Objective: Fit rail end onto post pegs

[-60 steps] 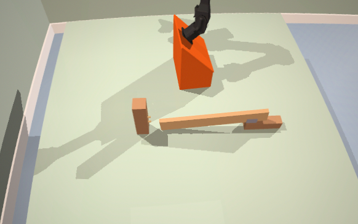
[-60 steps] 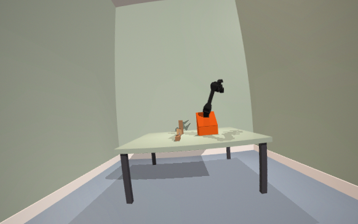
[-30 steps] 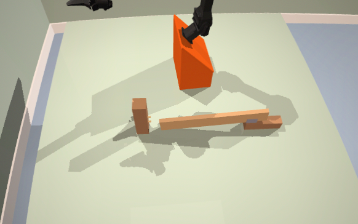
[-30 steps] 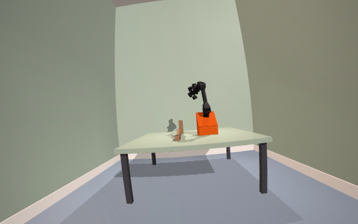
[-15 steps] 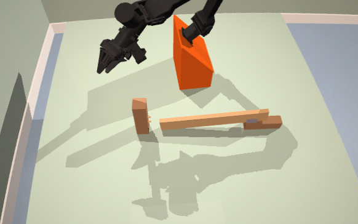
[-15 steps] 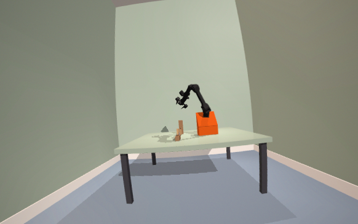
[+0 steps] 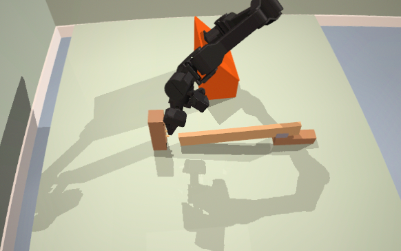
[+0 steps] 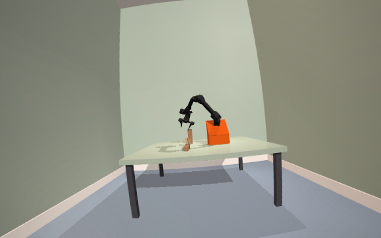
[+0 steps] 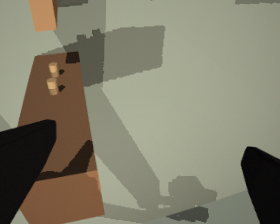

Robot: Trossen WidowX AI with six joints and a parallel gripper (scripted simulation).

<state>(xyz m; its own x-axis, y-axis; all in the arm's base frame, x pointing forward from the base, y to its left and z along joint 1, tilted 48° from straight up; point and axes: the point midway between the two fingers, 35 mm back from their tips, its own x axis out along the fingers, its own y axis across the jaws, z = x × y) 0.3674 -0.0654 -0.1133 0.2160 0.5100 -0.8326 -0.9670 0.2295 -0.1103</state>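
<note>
The wooden rail (image 7: pixel 233 132) slopes from the grey bracket (image 7: pixel 282 136) on the low footboard block (image 7: pixel 305 138) (image 8: pixel 186 148) down to the table. Its near end (image 9: pixel 44 16) lies a short gap from the upright post (image 7: pixel 158 136) (image 8: pixel 190 134) (image 9: pixel 53 107). Two light pegs stick out of the post; the upper peg (image 9: pixel 52 85) and the lower peg (image 9: pixel 53 69) are bare in the wrist view. My gripper (image 8: pixel 185 127) (image 9: pixel 151 143) is open and empty, pointing down above the post. In the top view its far finger is hidden; in the wrist view one finger overlaps the post.
The orange base block (image 7: pixel 219 87) (image 8: pixel 218 133) stands behind the rail. The arm (image 7: pixel 216 56) (image 8: pixel 205 104) arches over from it. Shadows of the arm fall across the pale table (image 7: pixel 340 207) (image 8: pixel 254 148).
</note>
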